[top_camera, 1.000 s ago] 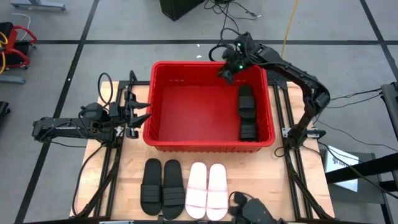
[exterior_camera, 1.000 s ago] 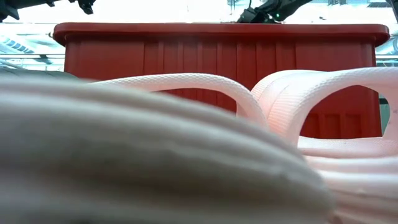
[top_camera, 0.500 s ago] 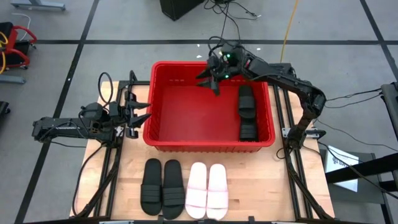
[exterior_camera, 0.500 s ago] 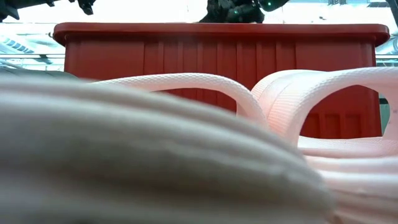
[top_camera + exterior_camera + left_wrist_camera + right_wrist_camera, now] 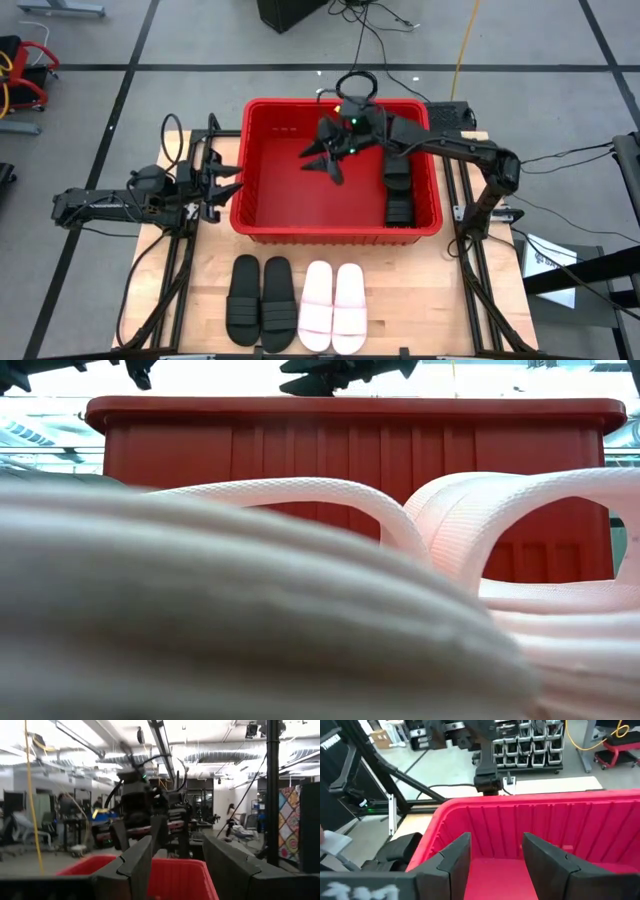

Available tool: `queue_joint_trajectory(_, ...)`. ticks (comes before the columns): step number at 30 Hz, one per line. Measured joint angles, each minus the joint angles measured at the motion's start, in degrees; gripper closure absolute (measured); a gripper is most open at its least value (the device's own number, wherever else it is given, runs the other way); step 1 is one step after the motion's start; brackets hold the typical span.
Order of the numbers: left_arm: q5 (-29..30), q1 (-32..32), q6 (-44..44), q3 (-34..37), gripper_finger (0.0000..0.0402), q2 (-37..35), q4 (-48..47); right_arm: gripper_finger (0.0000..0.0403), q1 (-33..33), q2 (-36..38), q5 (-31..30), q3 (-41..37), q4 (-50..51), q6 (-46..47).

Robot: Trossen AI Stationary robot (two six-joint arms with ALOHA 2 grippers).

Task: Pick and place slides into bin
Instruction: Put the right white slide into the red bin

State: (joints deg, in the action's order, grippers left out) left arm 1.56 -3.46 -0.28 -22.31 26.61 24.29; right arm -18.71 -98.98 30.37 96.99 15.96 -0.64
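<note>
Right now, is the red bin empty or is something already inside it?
Not empty. The bin holds two black slides along its right wall; the rest of its floor is bare.

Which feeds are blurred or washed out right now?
Low view: pale slide right against the lens, a soft blur filling the lower left; sky-bright glare above. Left wrist view: right arm motion-smeared, ceiling lights blown out. High view: sharp, evenly lit.

Floor (image 5: 200, 30): grey, crossed by dark tape lines. Yellow cable (image 5: 462, 40) and black cables (image 5: 370, 20) lie on it beyond the light wooden table (image 5: 420, 290). Red-framed cart (image 5: 25, 70) at one side. Ceiling: exposed silver ducts (image 5: 220, 757), strip lights (image 5: 162, 735). Rack of small storage bins (image 5: 527, 750). Patterned panel (image 5: 290, 825) on a wall.
</note>
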Motion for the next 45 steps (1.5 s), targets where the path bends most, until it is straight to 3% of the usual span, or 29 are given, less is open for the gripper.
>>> queue_joint_trajectory(5, -0.6, 0.1, -4.3, 0.0, 0.0217, 0.0, -4.5, 0.0237, 4.8, 0.0, -3.6, 0.0, 1.4, -0.1)
queue_joint_trajectory(14, -7.4, 1.9, -7.4, 0.0, 0.0217, 0.0, -6.2, 0.0238, 13.1, 0.0, -10.7, 0.0, 7.7, -0.1)
queue_joint_trajectory(31, -9.0, 8.9, -9.9, 0.0, 0.0217, 0.6, -7.5, 0.0243, 26.2, 0.0, -12.2, -0.1, 16.1, 5.2)
queue_joint_trajectory(35, -8.7, 10.0, -9.9, 0.0, 0.0217, 0.8, -7.3, 0.0243, 29.1, 0.0, -16.7, -2.3, 16.4, 7.6)
queue_joint_trajectory(45, -7.7, 13.4, -10.4, 0.0, 0.0217, 3.1, -7.7, 0.0243, 34.7, 0.5, -17.6, -13.7, 7.5, 13.1)
